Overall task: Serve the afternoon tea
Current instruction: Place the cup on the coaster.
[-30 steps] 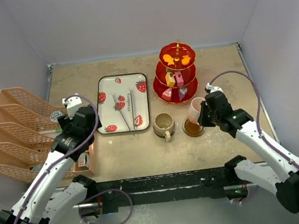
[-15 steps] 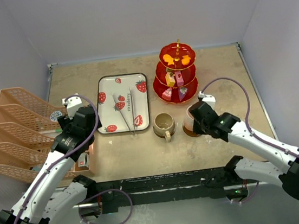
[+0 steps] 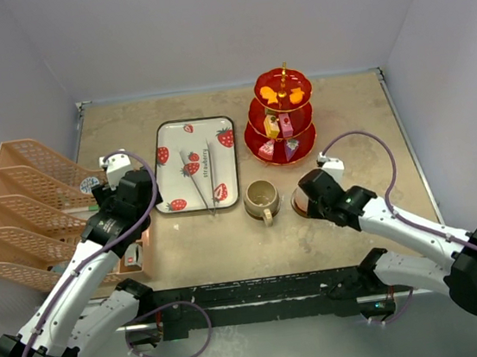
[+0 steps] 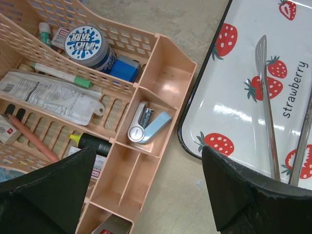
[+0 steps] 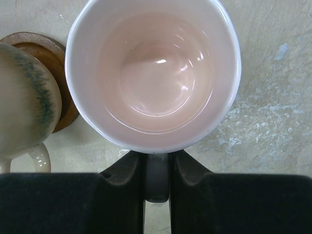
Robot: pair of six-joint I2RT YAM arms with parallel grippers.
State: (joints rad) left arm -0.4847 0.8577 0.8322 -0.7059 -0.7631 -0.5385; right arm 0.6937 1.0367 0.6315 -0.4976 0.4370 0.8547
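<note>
The pink mug (image 5: pixel 153 73) is pinched by its handle between the fingers of the right gripper (image 5: pixel 156 163), so that it is held upright with its mouth toward the wrist camera; it is seen to be empty. This hold is judged to suit setting it down level beside the olive-brown mug (image 3: pixel 261 197), which stands just to its left with its handle toward the arms. A brown coaster (image 5: pixel 51 48) is seen beneath the pink mug, partly covered by it; whether the pink mug rests on it or hangs just over it cannot be told. From above, the pink mug is almost wholly hidden under the right gripper.

The three-tier stand (image 3: pixel 257 150), loaded with toy sweets (image 3: pixel 273 97), is placed just behind the mugs, presumably so that the tea things form one group. The left gripper (image 4: pixel 146 161) is spread wide and empty over the peach organiser (image 4: pixel 170 73), beside the strawberry tray (image 4: pixel 234 117) on which the tweezers (image 4: pixel 267 112) are laid.

The table (image 3: pixel 343 105) is a mottled beige, stone-like and worn in patches. It is enclosed on three sides by plain pale walls (image 3: pixel 220 24).
</note>
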